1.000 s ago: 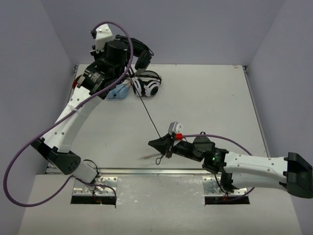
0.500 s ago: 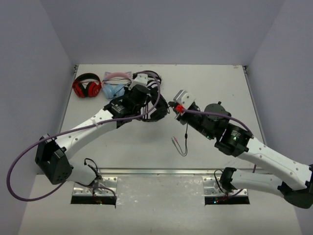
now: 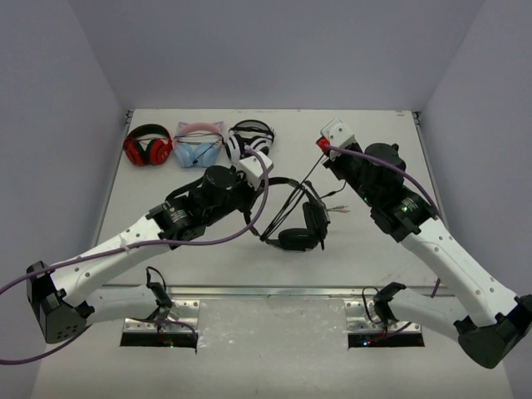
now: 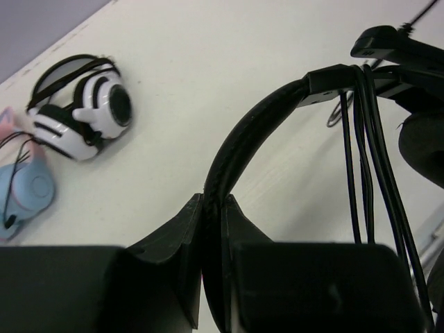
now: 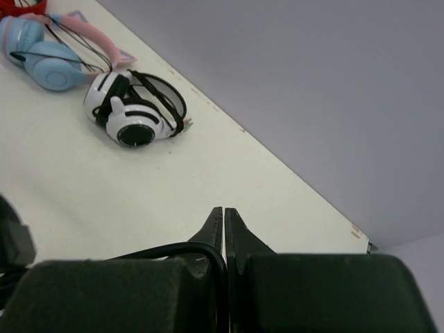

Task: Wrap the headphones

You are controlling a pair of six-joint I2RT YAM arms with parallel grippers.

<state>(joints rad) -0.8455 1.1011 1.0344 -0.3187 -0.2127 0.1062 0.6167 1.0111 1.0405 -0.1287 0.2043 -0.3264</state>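
Left tool is clamping the band of the all-black padded over-ear headphones, holding them just nearside of the black-and-white headphones. Right tool is pinching their thin black cable. Too light a hold would risk the loops sliding off or the band twisting free.

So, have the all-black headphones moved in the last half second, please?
Yes: the headphones moved nearer and rightward, away from the black-and-white headphones.

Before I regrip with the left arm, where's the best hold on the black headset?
The headband, on its bare arc clear of the cable turns near the yoke. Come from the left, across its thin width, as the left gripper does now; the ear cups look too thick for the jaws.
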